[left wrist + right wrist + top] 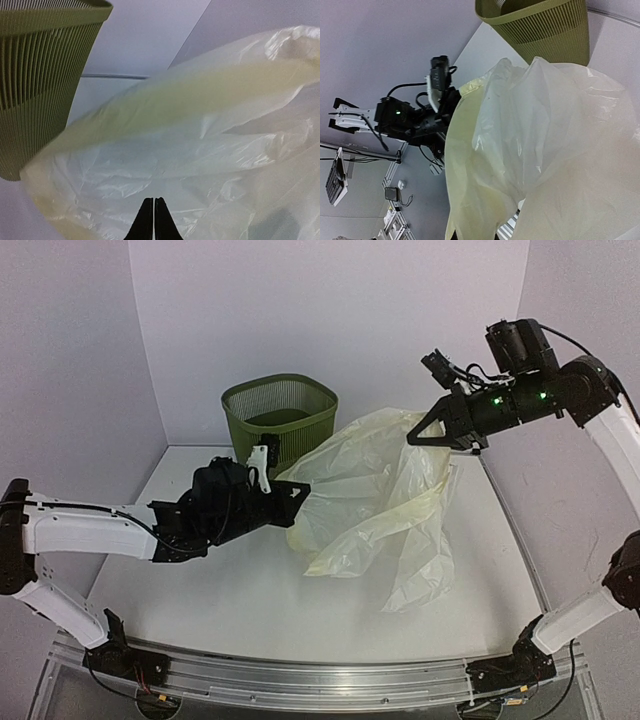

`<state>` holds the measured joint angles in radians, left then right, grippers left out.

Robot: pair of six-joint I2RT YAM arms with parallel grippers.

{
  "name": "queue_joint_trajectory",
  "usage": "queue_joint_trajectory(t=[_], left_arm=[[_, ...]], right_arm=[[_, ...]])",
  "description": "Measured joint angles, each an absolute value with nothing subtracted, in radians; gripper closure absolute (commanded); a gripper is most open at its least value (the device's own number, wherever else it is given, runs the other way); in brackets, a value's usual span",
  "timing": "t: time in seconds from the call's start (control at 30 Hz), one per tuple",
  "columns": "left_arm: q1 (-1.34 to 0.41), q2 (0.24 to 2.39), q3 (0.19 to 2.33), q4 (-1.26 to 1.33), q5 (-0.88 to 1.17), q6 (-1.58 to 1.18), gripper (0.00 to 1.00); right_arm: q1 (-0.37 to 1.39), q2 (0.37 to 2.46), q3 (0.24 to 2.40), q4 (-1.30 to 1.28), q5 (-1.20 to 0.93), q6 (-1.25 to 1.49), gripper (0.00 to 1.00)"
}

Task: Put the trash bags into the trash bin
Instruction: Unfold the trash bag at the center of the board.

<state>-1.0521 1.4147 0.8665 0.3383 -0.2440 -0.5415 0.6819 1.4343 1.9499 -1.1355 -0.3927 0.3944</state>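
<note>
The trash bin (pixel 278 418) is olive green with slatted sides and stands upright at the back of the table; it also shows in both wrist views (pixel 40 75) (pixel 545 25). The trash bag (pixel 380 500), a pale yellowish translucent film, hangs spread out to the right of the bin and trails onto the table. My right gripper (pixel 413 437) holds its top corner up in the air; the film (pixel 545 140) hides those fingers in the right wrist view. My left gripper (pixel 300 488) (pixel 154 200) is shut at the bag's left edge (pixel 200 125), its fingers empty in front of the film.
The white table (pixel 250 580) is bounded by pale walls behind and on both sides. An aluminium rail (pixel 320 675) carrying the arm bases runs along the near edge. The left arm (pixel 415 120) reaches low over the table, just in front of the bin.
</note>
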Motion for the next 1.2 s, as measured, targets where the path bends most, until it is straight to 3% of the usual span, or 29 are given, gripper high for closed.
queue_joint_trajectory(t=[0.33, 0.37, 0.43, 0.47, 0.5, 0.67, 0.83, 1.2], left_arm=[[-1.053, 1.32, 1.097, 0.234, -0.273, -0.373, 0.97], [-1.053, 1.314, 1.118, 0.221, -0.275, -0.358, 0.86], [-1.053, 1.313, 1.16, 0.183, -0.287, -0.337, 0.22], [-1.053, 1.316, 1.174, 0.162, -0.294, -0.327, 0.04], [-1.053, 1.321, 1.183, 0.143, -0.3, -0.326, 0.01], [-1.046, 1.374, 1.148, 0.057, -0.309, -0.356, 0.0], [-1.008, 1.382, 0.963, 0.037, -0.272, -0.405, 0.0], [-0.841, 1.344, 0.704, 0.263, 0.059, -0.528, 0.0]], right_arm=[[0.682, 1.511, 1.942, -1.141, 0.196, 0.294, 1.0], [0.68, 1.52, 1.934, -1.141, 0.223, 0.287, 1.0], [0.678, 1.534, 1.922, -1.144, 0.238, 0.276, 1.0], [0.678, 1.537, 1.919, -1.144, 0.229, 0.274, 1.0], [0.678, 1.537, 1.917, -1.144, 0.214, 0.272, 1.0], [0.679, 1.53, 1.924, -1.134, 0.078, 0.275, 1.0], [0.679, 1.53, 1.978, -1.124, -0.042, 0.293, 1.0], [0.679, 1.525, 2.031, -1.114, -0.287, 0.336, 1.0]])
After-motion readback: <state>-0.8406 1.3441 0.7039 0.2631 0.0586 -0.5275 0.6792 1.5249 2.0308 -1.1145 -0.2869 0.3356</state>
